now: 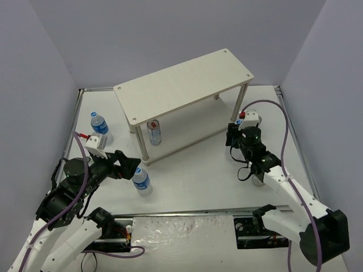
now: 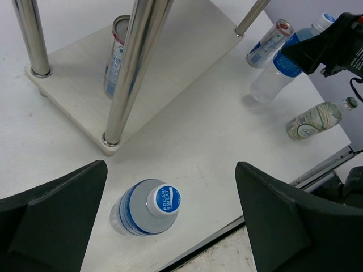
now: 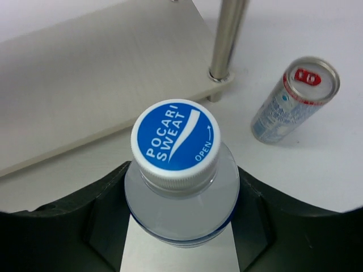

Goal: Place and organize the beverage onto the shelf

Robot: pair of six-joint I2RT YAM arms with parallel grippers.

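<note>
Beverage bottle point(image 3: 180, 195) first: it is held upright just above the desk point(image 3: 317, 170) directly between the fingers of the right claw point(image 3: 181, 170). They sit against its blue label on both sides, below the shoulder, though how firmly they press is hard to judge from above. Full of clear liquid, it is probably fairly heavy. Its thin, smooth plastic wall would likely give and slip under a hard squeeze, so the stiffer shoulder looks the soundest hold, with the bottle kept upright. Just beyond the claw to its right is a slim can point(image 3: 295, 99); ahead to its left is the shelf point(image 3: 85, 73). The left claw point(image 2: 171, 170) gapes wide above a second bottle point(image 2: 148, 207), holding nothing. Farther ahead, another can point(image 2: 116, 56) stands on the shelf's lower board.
</note>
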